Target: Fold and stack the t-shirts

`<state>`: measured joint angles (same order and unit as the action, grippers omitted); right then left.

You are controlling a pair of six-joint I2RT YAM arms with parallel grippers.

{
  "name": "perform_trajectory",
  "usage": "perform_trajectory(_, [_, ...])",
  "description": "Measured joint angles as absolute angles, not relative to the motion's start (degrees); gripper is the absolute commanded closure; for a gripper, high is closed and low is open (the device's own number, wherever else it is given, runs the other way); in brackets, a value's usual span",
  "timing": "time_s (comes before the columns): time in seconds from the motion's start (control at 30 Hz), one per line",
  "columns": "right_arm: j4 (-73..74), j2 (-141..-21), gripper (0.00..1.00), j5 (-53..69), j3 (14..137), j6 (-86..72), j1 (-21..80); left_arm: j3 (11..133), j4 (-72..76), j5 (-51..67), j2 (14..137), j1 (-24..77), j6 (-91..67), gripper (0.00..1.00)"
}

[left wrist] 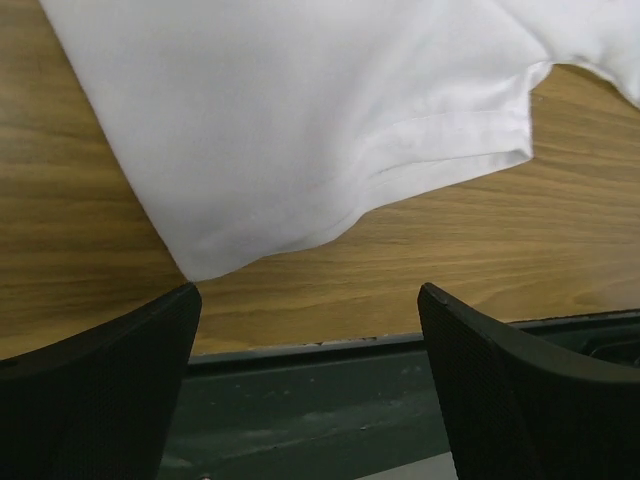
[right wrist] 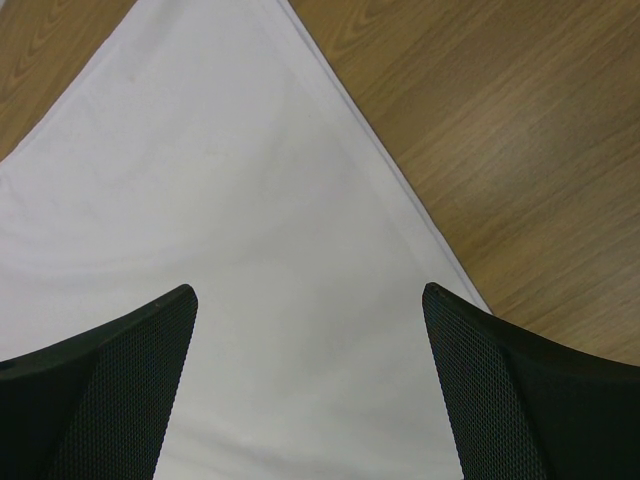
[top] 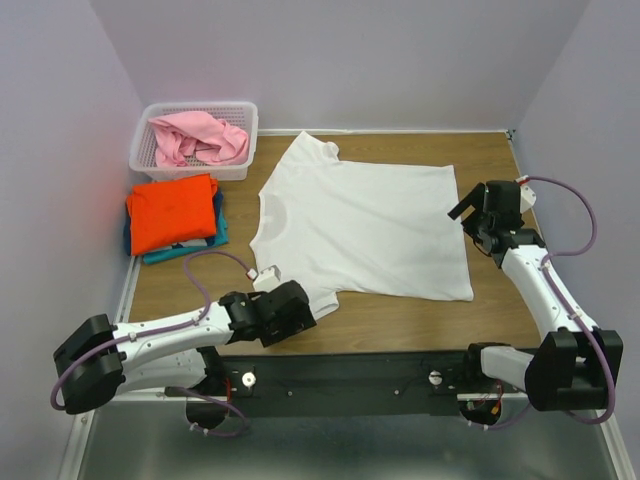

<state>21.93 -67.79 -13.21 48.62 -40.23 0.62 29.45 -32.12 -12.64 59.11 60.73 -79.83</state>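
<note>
A white short-sleeved cloth t-shirt (top: 360, 225) lies spread flat in the middle of the brown wooden table (top: 420, 320), collar to the left and hem to the right. The left gripper (left wrist: 310, 295) sits at the shirt's near sleeve, fingers spread apart and holding nothing. The right gripper (right wrist: 310, 292) hangs over the middle of the hem, also released. At the left, a folded bright orange t-shirt (top: 172, 210) rests on a teal t-shirt (top: 190, 247). A crumpled pink t-shirt (top: 200, 138) lies in the white plastic lattice basket (top: 140, 150) at the far left.
</note>
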Motion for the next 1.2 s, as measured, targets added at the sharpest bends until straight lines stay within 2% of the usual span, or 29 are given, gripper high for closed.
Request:
perform_trajectory(0.1, [21.91, -67.77, 0.00, -13.15, 48.56, -40.03, 0.62, 28.01, -32.64, -12.16, 60.10, 61.65, -84.23, 0.18])
perform_trajectory(0.17, [21.85, -67.77, 0.00, -13.06, 48.45, -39.94, 0.62, 27.55, -32.21, -11.94, 60.03, 61.69, -86.37, 0.22])
perform_trajectory(0.33, [21.71, -67.70, 0.00, -13.02, 47.97, -39.44, 0.62, 26.94, -31.75, -11.99, 60.03, 61.73, -91.02, 0.23])
perform_trajectory(0.43, [21.54, -67.68, 0.00, -12.99, 47.66, -39.35, 0.62, 26.74, -31.59, -12.03, 59.92, 61.73, -93.23, 0.30])
perform_trajectory(0.93, [21.45, -67.31, 0.00, -12.62, 47.57, -38.50, 0.62, 27.33, -33.43, -17.41, 61.43, 61.98, -104.12, 0.34])
perform_trajectory(1.2, [21.45, -67.18, 0.00, -12.62, 47.57, -37.78, 0.62, 28.53, -33.91, -20.47, 64.29, 60.03, -104.29, 0.57])
